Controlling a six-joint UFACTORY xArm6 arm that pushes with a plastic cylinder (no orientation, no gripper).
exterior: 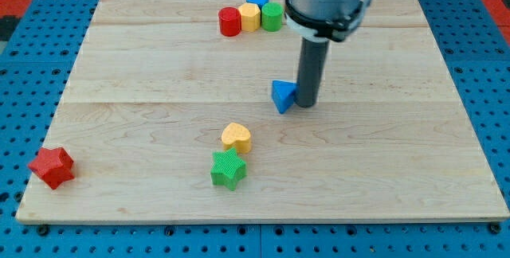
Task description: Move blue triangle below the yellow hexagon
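One rod, no jaws to open or shut: my tip (307, 105) touches the blue triangle (282, 95) on its right side. The yellow hexagon (249, 17), by my judgement, sits above and left of the triangle. The pushing step is in hand; the next move probably calls for a shove leftward and slightly up.

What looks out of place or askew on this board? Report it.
Nothing looks damaged or spilled. The one thing that stands out is the red star, which sits alone at the board's lower left corner, close to the edge. My tip is against the blue triangle's right side, at mid-board.
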